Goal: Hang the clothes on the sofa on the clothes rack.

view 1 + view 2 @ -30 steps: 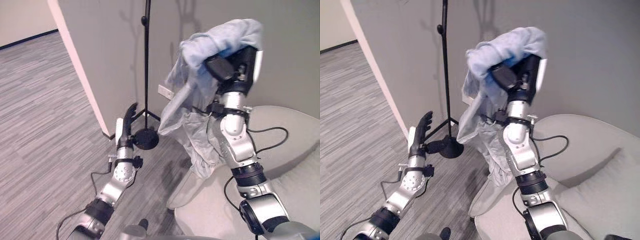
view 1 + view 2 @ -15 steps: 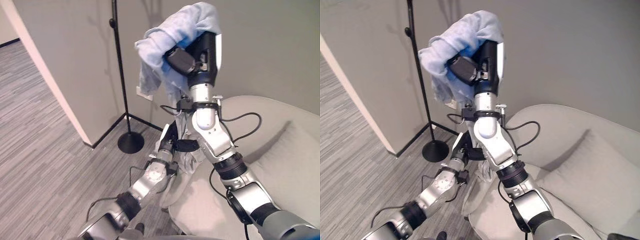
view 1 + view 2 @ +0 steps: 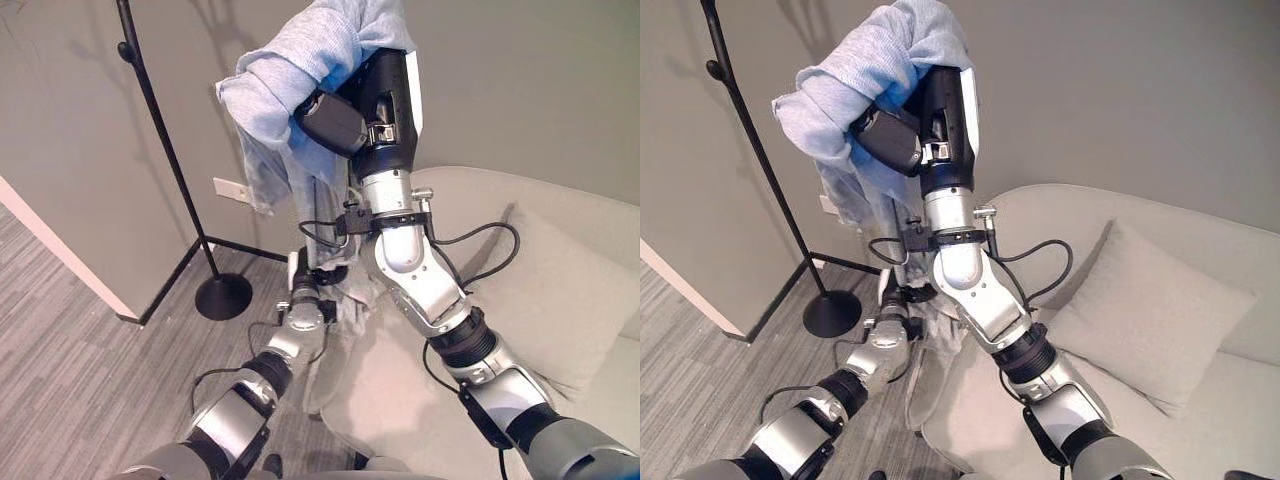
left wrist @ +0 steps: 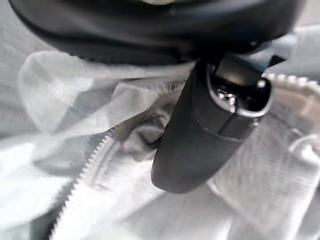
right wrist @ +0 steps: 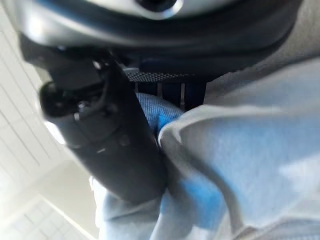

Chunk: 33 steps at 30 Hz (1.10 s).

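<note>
**One floppy garment, two hands in it**

One pale blue garment [image 3: 300, 60] was all we had up, bunched over our right hand [image 3: 345, 115], well above the sofa [image 3: 600, 200]. The right wrist view showed the thumb [image 5: 112, 135] curled tight into the blue cloth, so that hand had it properly clamped. The lower tail hung down in front of the sofa's edge, and our left hand [image 3: 305, 295] was down there in the folds. Its wrist view showed the thumb [image 4: 200, 135] lying across zippered fabric, but we couldn't tell whether the fingers were closed on it.

Our read: soft, light, zero stiffness, so it'd sag and slide off anything smooth. Best hold is probably near the collar or a thick bunch. The clothes rack [image 3: 165, 160] stood off to the sofa's left, bare. No containers here.
</note>
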{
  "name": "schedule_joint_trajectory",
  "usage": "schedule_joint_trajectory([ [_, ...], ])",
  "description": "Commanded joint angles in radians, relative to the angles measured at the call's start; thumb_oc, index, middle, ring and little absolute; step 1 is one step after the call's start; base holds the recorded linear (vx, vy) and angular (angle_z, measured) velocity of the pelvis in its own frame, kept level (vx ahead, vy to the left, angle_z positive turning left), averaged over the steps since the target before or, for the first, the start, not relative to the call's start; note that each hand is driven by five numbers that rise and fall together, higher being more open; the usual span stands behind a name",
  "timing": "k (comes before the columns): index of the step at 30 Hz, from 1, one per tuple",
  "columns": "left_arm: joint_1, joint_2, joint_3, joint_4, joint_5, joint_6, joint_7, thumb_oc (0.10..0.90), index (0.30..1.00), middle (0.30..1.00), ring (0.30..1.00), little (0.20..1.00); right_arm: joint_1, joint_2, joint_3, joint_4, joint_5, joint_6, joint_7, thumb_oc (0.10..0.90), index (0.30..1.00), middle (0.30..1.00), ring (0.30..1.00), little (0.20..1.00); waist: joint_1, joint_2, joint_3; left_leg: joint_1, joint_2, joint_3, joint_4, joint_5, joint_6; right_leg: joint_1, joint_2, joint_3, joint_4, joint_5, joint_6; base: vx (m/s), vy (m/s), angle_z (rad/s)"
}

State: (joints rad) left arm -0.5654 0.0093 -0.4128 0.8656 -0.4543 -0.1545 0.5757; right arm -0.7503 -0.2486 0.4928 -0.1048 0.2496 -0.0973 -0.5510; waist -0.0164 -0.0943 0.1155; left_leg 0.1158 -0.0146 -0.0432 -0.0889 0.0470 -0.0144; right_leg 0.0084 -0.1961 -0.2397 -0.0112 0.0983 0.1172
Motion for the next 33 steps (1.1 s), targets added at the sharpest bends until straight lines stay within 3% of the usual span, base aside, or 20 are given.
schedule_joint_trajectory([
  [1, -0.061, 0.037, -0.002, -0.080, 0.117, -0.111, 0.068, 0.400, 0.300, 0.300, 0.300, 0.300, -0.103, 0.051, -0.110, -0.132, -0.054, -0.162, -0.018, 0.400, 0.300, 0.300, 0.300, 0.300, 0.065, -0.055, -0.110, 0.033, -0.022, -0.031, 0.002, -0.116, 0.026, 0.078, -0.170, 0.024, 0.062, 0.076, 0.099, -0.03, 0.063, 0.00],
  [3, -0.016, 0.068, 0.022, -0.141, 0.132, -0.111, 0.080, 0.400, 0.300, 0.300, 0.300, 0.300, -0.080, 0.041, -0.131, -0.142, -0.061, -0.160, -0.019, 0.400, 0.300, 0.300, 0.300, 0.300, 0.073, -0.057, -0.109, 0.032, -0.028, -0.038, 0.002, -0.115, 0.030, 0.078, -0.177, 0.021, 0.075, 0.076, 0.101, -0.02, 0.068, 0.05],
  [5, 0.170, 0.181, 0.157, -0.376, 0.185, -0.130, 0.102, 0.400, 0.300, 0.300, 0.300, 0.300, 0.038, -0.006, -0.245, -0.167, -0.113, -0.150, -0.022, 0.400, 0.300, 0.300, 0.300, 0.300, 0.130, -0.053, -0.084, 0.027, -0.056, -0.082, 0.002, -0.110, 0.049, 0.068, -0.215, 0.004, 0.152, 0.101, 0.103, -0.03, 0.128, 0.18],
  [8, 0.222, 0.217, 0.199, -0.439, 0.215, -0.122, 0.108, 0.400, 0.300, 0.300, 0.300, 0.300, 0.089, -0.020, -0.277, -0.184, -0.149, -0.136, -0.019, 0.400, 0.300, 0.300, 0.300, 0.300, 0.143, -0.053, -0.080, 0.027, -0.068, -0.100, 0.002, -0.106, 0.056, 0.063, -0.232, 0.003, 0.189, 0.113, 0.102, 0.00, 0.094, 0.43],
  [10, 0.327, 0.330, 0.345, -0.588, 0.339, -0.113, 0.123, 0.400, 0.300, 0.300, 0.300, 0.300, 0.190, -0.082, -0.367, -0.199, -0.270, -0.109, 0.000, 0.400, 0.300, 0.300, 0.300, 0.300, 0.177, -0.035, -0.063, 0.031, -0.089, -0.129, 0.002, -0.100, 0.071, 0.041, -0.263, -0.005, 0.286, 0.166, 0.092, 0.04, 0.168, 0.40],
  [12, 0.368, 0.391, 0.427, -0.672, 0.437, -0.101, 0.135, 0.400, 0.300, 0.300, 0.300, 0.300, 0.261, -0.090, -0.408, -0.226, -0.328, -0.112, 0.015, 0.400, 0.300, 0.300, 0.300, 0.300, 0.186, -0.023, -0.054, 0.043, -0.090, -0.139, 0.002, -0.106, 0.075, 0.030, -0.258, -0.014, 0.350, 0.136, 0.085, 0.03, 0.109, 0.27],
  [13, 0.373, 0.413, 0.459, -0.708, 0.482, -0.102, 0.145, 0.400, 0.300, 0.300, 0.300, 0.300, 0.308, -0.091, -0.433, -0.253, -0.357, -0.115, 0.026, 0.400, 0.300, 0.300, 0.300, 0.300, 0.179, -0.014, -0.051, 0.039, -0.087, -0.151, 0.002, -0.096, 0.076, 0.012, -0.220, -0.003, 0.376, 0.076, 0.058, 0.00, 0.066, 0.27],
  [14, 0.375, 0.413, 0.459, -0.709, 0.482, -0.102, 0.145, 0.400, 0.300, 0.300, 0.300, 0.300, 0.310, -0.091, -0.433, -0.255, -0.357, -0.114, 0.026, 0.400, 0.300, 0.300, 0.300, 0.300, 0.179, -0.014, -0.053, 0.037, -0.087, -0.151, 0.002, -0.095, 0.076, 0.010, -0.219, -0.004, 0.377, 0.076, 0.057, -0.01, 0.109, 0.39],
  [15, 0.397, 0.444, 0.522, -0.803, 0.556, -0.129, 0.155, 0.400, 0.300, 0.300, 0.300, 0.300, 0.409, -0.123, -0.487, -0.287, -0.419, -0.122, 0.050, 0.400, 0.300, 0.300, 0.300, 0.300, 0.158, -0.001, -0.054, 0.029, -0.087, -0.177, 0.002, -0.087, 0.071, -0.032, -0.084, 0.057, 0.377, -0.063, 0.020, 0.04, 0.091, 0.43],
  [16, 0.404, 0.458, 0.535, -0.851, 0.594, -0.133, 0.154, 0.400, 0.300, 0.300, 0.300, 0.300, 0.454, -0.135, -0.507, -0.304, -0.446, -0.127, 0.054, 0.400, 0.300, 0.300, 0.300, 0.300, 0.147, 0.004, -0.057, 0.021, -0.090, -0.188, 0.002, -0.080, 0.069, -0.053, -0.015, 0.083, 0.375, -0.119, 0.002, 0.03, 0.122, 0.56],
  [17, 0.407, 0.461, 0.549, -0.888, 0.615, -0.143, 0.153, 0.400, 0.300, 0.300, 0.300, 0.300, 0.500, -0.138, -0.523, -0.317, -0.458, -0.132, 0.057, 0.400, 0.300, 0.300, 0.300, 0.300, 0.135, 0.006, -0.055, 0.015, -0.099, -0.206, 0.002, -0.066, 0.068, -0.071, 0.054, 0.111, 0.368, -0.154, -0.012, 0.02, 0.076, 0.66],
  [19, 0.435, 0.475, 0.575, -0.966, 0.663, -0.158, 0.151, 0.400, 0.300, 0.300, 0.300, 0.300, 0.585, -0.135, -0.542, -0.343, -0.461, -0.146, 0.072, 0.400, 0.300, 0.300, 0.300, 0.300, 0.113, 0.009, -0.051, 0.010, -0.115, -0.242, 0.002, -0.052, 0.066, -0.119, 0.155, 0.150, 0.371, -0.163, -0.025, 0.05, 0.045, 0.74],
  [20, 0.452, 0.478, 0.583, -0.991, 0.684, -0.166, 0.152, 0.400, 0.300, 0.300, 0.300, 0.300, 0.612, -0.136, -0.537, -0.354, -0.460, -0.155, 0.078, 0.400, 0.300, 0.300, 0.300, 0.300, 0.111, 0.005, -0.046, 0.012, -0.123, -0.252, 0.002, -0.059, 0.066, -0.124, 0.175, 0.160, 0.362, -0.179, -0.034, 0.10, -0.010, 0.76],
  [22, 0.526, 0.461, 0.602, -1.053, 0.732, -0.177, 0.148, 0.400, 0.300, 0.300, 0.300, 0.300, 0.702, -0.114, -0.521, -0.367, -0.445, -0.167, 0.095, 0.400, 0.300, 0.300, 0.300, 0.300, 0.105, -0.011, -0.054, 0.009, -0.141, -0.265, 0.002, -0.068, 0.060, -0.059, 0.173, 0.162, 0.232, -0.177, -0.049, 0.03, -0.112, 0.68],
  [26, 0.636, 0.431, 0.607, -1.114, 0.757, -0.198, 0.160, 0.400, 0.300, 0.300, 0.300, 0.300, 0.761, -0.134, -0.478, -0.330, -0.416, -0.172, 0.103, 0.400, 0.300, 0.300, 0.300, 0.300, 0.110, 0.012, -0.065, -0.011, -0.116, -0.223, 0.008, -0.066, 0.057, -0.013, 0.175, 0.192, 0.071, -0.093, -0.034, 0.01, -0.045, 0.02],
  [27, 0.626, 0.417, 0.557, -1.098, 0.711, -0.231, 0.159, 0.400, 0.300, 0.300, 0.300, 0.300, 0.788, -0.146, -0.503, -0.319, -0.433, -0.174, 0.072, 0.400, 0.300, 0.300, 0.300, 0.300, 0.115, 0.013, -0.048, -0.083, -0.103, -0.159, 0.084, -0.068, 0.038, 0.018, 0.146, 0.146, 0.018, -0.080, -0.023, -0.05, 0.011, -0.14],
  [28, 0.625, 0.417, 0.557, -1.097, 0.712, -0.231, 0.160, 0.400, 0.300, 0.300, 0.300, 0.300, 0.788, -0.146, -0.504, -0.319, -0.433, -0.175, 0.072, 0.400, 0.300, 0.300, 0.300, 0.300, 0.114, 0.013, -0.049, -0.087, -0.104, -0.160, 0.090, -0.070, 0.038, 0.017, 0.146, 0.145, 0.016, -0.078, -0.022, -0.12, 0.066, 0.22],
  [29, 0.596, 0.422, 0.516, -1.081, 0.717, -0.236, 0.162, 0.400, 0.300, 0.300, 0.300, 0.300, 0.783, -0.159, -0.516, -0.316, -0.440, -0.171, 0.045, 0.400, 0.300, 0.300, 0.300, 0.300, 0.097, 0.015, -0.028, -0.150, -0.067, -0.062, 0.139, -0.078, 0.016, 0.035, 0.117, 0.110, -0.005, -0.080, -0.010, -0.15, 0.137, 0.73],
  [30, 0.596, 0.421, 0.495, -1.074, 0.730, -0.236, 0.159, 0.400, 0.300, 0.300, 0.300, 0.300, 0.789, -0.168, -0.510, -0.330, -0.454, -0.169, 0.029, 0.400, 0.300, 0.300, 0.300, 0.300, 0.082, 0.023, -0.022, -0.176, -0.007, 0.051, 0.145, -0.091, 0.017, 0.044, 0.098, 0.089, -0.031, -0.072, 0.001, -0.14, 0.177, 0.95],
  [33, 0.620, 0.424, 0.492, -1.080, 0.747, -0.235, 0.179, 0.400, 0.300, 0.300, 0.300, 0.300, 0.793, -0.181, -0.490, -0.354, -0.491, -0.167, 0.033, 0.400, 0.300, 0.300, 0.300, 0.300, 0.090, 0.018, -0.032, -0.192, 0.043, 0.018, 0.136, -0.073, -0.005, 0.052, 0.073, 0.113, -0.029, -0.078, 0.004, 0.05, 0.168, 0.41],
])
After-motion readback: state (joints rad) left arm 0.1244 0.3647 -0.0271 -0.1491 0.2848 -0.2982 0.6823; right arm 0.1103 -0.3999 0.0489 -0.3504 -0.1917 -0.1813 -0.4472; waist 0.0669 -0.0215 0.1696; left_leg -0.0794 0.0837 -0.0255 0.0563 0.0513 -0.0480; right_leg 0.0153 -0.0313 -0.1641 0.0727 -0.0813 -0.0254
